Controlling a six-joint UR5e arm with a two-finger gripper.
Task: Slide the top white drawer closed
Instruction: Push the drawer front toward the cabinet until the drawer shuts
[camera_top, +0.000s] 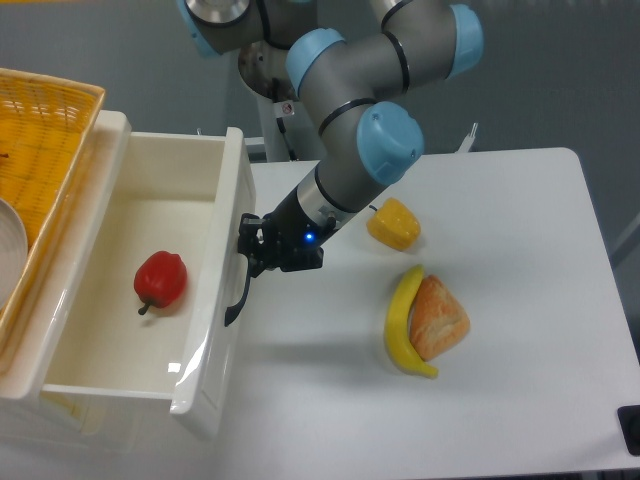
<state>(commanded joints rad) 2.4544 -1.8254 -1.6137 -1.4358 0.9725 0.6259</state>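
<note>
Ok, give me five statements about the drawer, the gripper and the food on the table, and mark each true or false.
1. The top white drawer is fully shut. False: it stands well open, its inside showing.
2. A red bell pepper lies inside the drawer. True.
3. The gripper is at the drawer's front, by its dark handle. True.
4. The banana lies in the yellow wicker basket. False: it lies on the white table, against a piece of bread.
5. The yellow bell pepper is inside the drawer. False: it sits on the table beside the arm.
</note>
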